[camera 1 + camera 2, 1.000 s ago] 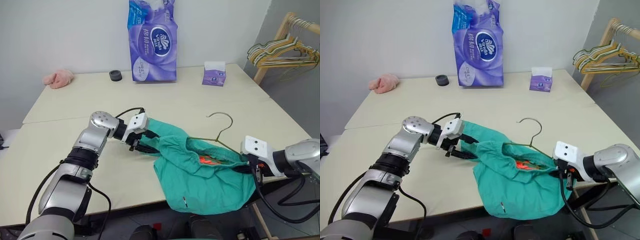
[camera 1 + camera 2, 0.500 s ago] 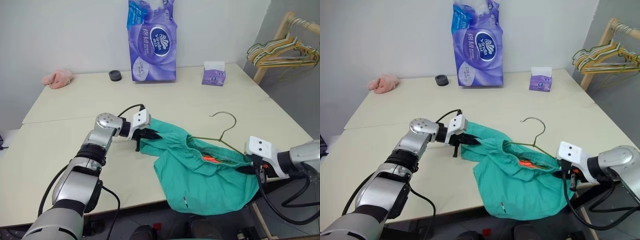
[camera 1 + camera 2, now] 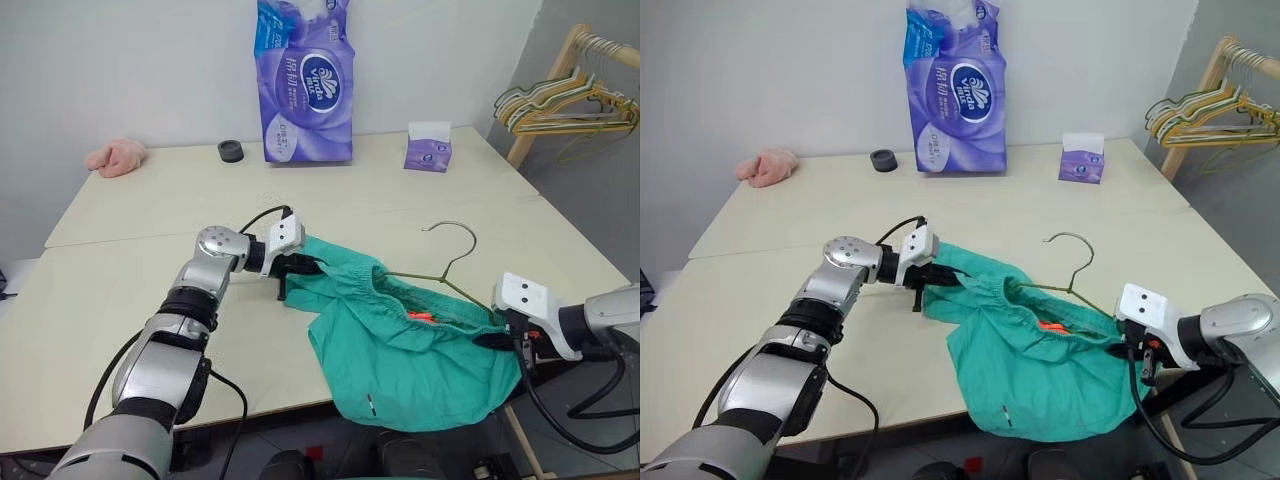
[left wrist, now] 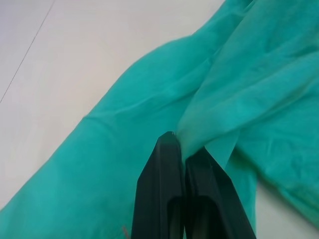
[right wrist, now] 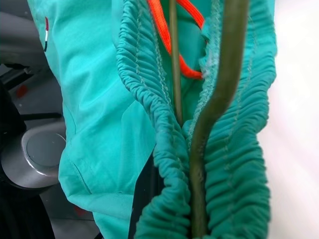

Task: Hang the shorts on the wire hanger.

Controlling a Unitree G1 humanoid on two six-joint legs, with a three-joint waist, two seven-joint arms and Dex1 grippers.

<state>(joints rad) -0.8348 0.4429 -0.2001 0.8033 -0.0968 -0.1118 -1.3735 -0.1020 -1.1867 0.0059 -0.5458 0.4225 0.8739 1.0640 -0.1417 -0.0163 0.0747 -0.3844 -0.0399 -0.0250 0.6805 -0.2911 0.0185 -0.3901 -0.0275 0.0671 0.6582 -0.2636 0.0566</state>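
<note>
The teal shorts lie at the table's front edge, and one leg hangs over it. The olive wire hanger runs into the gathered waistband, its silvery hook lying on the table beyond. An orange drawstring shows inside the opening. My left gripper is at the shorts' left end, shut on a fold of the teal fabric. My right gripper is at the waistband's right end, shut on the wire hanger with bunched waistband around it.
A purple toilet-paper pack, a black roll, a pink cloth and a small tissue box stand along the table's far edge. A wooden rack with several pastel hangers is off the table's right corner.
My left gripper's fingers were open at the shorts' left end. They have closed on a fold of the fabric and moved slightly toward the shorts. The right gripper has kept its place.
</note>
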